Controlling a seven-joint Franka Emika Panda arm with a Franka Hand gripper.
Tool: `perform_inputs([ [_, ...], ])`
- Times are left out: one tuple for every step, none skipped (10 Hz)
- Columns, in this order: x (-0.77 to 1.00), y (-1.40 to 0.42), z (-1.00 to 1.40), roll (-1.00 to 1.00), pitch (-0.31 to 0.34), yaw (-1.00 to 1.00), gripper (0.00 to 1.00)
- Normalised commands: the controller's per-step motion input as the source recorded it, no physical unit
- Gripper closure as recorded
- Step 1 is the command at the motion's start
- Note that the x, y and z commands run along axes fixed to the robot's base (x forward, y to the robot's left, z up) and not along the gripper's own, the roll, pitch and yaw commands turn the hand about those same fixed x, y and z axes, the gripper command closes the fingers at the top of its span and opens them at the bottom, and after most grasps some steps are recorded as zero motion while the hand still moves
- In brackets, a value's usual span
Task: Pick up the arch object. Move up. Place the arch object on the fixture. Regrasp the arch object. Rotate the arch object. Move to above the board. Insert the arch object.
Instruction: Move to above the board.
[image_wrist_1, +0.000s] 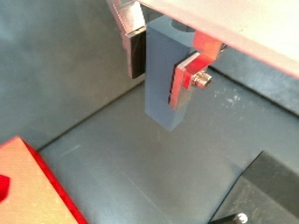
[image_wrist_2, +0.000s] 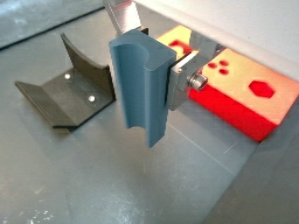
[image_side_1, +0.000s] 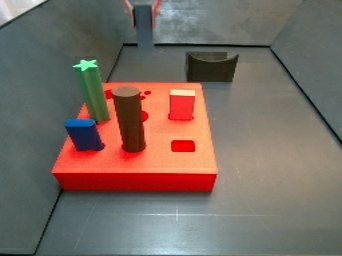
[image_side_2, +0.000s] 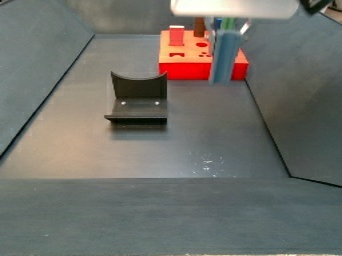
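Observation:
My gripper (image_wrist_1: 160, 70) is shut on the arch object (image_wrist_1: 162, 92), a slim slate-blue block with a curved groove along one face (image_wrist_2: 140, 83). It hangs upright between the silver fingers (image_wrist_2: 181, 80), clear of the grey floor. In a side view the gripper (image_side_2: 227, 25) holds the arch object (image_side_2: 227, 58) in front of the red board (image_side_2: 187, 68). The fixture (image_side_2: 136, 97), a dark block with a U-shaped dip, stands apart on the floor and shows in a wrist view (image_wrist_2: 65, 87). In a side view the arch object (image_side_1: 140, 30) hangs beyond the board (image_side_1: 134, 165) and beside the fixture (image_side_1: 210, 66).
The board carries a green star peg (image_side_1: 91, 90), a brown cylinder (image_side_1: 130, 118), a short blue block (image_side_1: 83, 133) and a red peg (image_side_1: 182, 103), with an open hole (image_side_1: 183, 146). Grey sloping walls (image_side_2: 47, 80) enclose the floor.

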Motion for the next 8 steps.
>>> perform_inputs([
  [-0.08,0.02,1.00,0.15,0.034,0.02,1.00],
  [-0.07,0.02,1.00,0.15,0.038,0.03,1.00],
  [-0.07,0.02,1.00,0.14,0.041,0.04,1.00],
  [-0.07,0.02,1.00,0.14,0.046,0.04,1.00],
  [-0.06,0.02,1.00,0.13,0.060,0.04,1.00],
  [-0.05,0.01,1.00,0.13,0.066,0.05,1.00],
  [-0.04,0.01,1.00,0.12,0.074,0.04,1.00],
  [-0.03,0.01,1.00,0.12,0.077,0.04,1.00],
])
